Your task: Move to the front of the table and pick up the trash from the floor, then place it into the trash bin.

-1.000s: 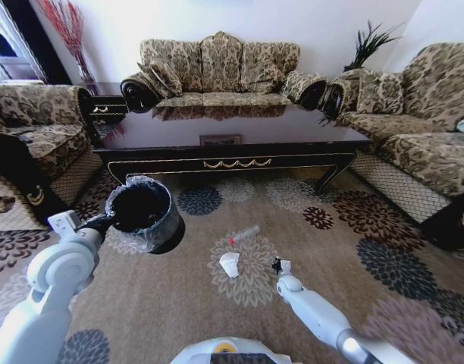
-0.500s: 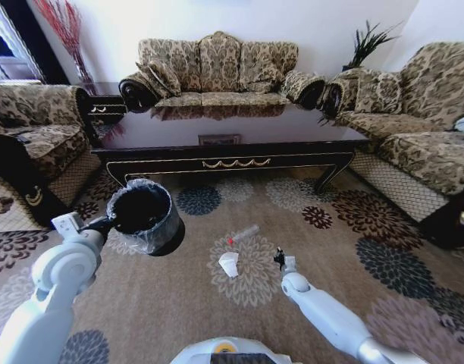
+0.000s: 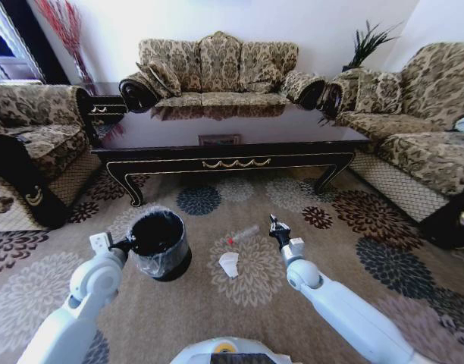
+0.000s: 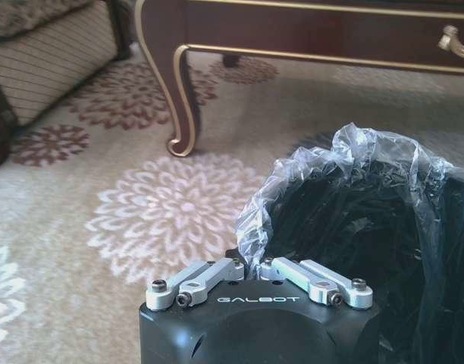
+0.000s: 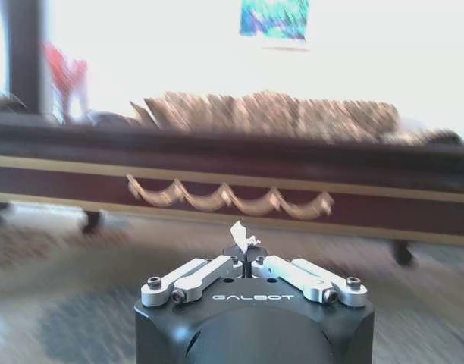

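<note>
Bin (image 3: 159,243) hangs off the left gripper (image 3: 126,244), fingers pinched on the rim and the bag liner, at the rim's near-left edge. In the left wrist view the left gripper (image 4: 253,265) has its finger links drawn in together, crinkled plastic of the bin (image 4: 361,227) bunched right at the tips, black bag interior just beyond them. Bin sits low over the floor (image 3: 217,303); cannot tell if it touches the carpet.

Right gripper (image 3: 278,227) is raised, pointing toward the table (image 3: 232,148), fingers closed on a small pale scrap (image 3: 275,224). Right wrist view: the right gripper (image 5: 242,254) has its fingers pressed together with the pale scrap sticking up from between the tips, table apron (image 5: 232,193) with gold swag ornament straight ahead past them.

Still on the carpet, between the two grippers: crumpled white paper cup (image 3: 230,263), below and to the left of the right fingertips; clear tube with red end (image 3: 242,234) just left of the right fingertips, apart from the cup. Both lie to the right of the bin, not touching it.

Table runs across in front, beyond both sets of fingers, sofas behind and to either side.
</note>
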